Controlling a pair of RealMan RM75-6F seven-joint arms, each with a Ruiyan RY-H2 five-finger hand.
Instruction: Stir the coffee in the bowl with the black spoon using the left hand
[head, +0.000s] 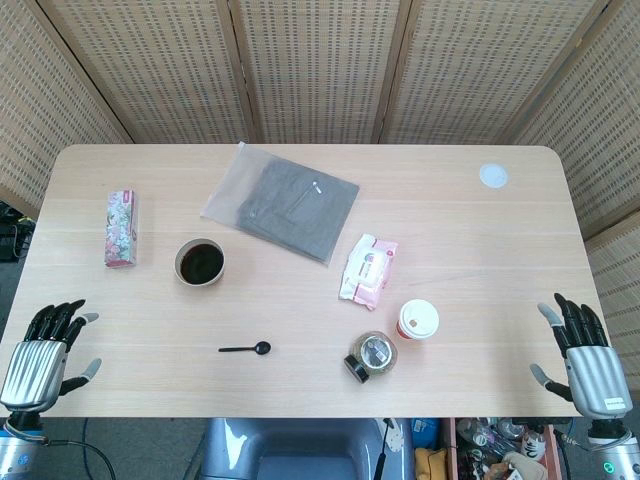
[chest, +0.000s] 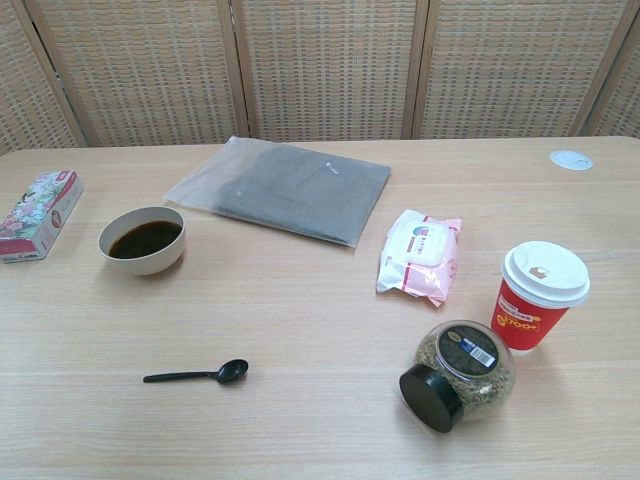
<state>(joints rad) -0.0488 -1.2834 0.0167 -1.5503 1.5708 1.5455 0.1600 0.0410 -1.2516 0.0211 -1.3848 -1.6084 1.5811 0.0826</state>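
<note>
A beige bowl (head: 200, 263) (chest: 142, 240) of dark coffee stands on the left half of the wooden table (head: 470, 230). The black spoon (head: 246, 349) (chest: 197, 375) lies flat nearer the front edge, its scoop pointing right, a short way in front of the bowl. My left hand (head: 45, 345) hovers at the table's front-left corner, fingers spread, holding nothing, well left of the spoon. My right hand (head: 582, 345) is at the front-right corner, also spread and empty. Neither hand shows in the chest view.
A floral box (head: 121, 229) lies left of the bowl. A grey garment in a plastic bag (head: 285, 200) is at the back centre. A wipes pack (head: 369, 268), a red cup with a white lid (head: 417, 321) and a tipped jar (head: 371, 355) sit to the right.
</note>
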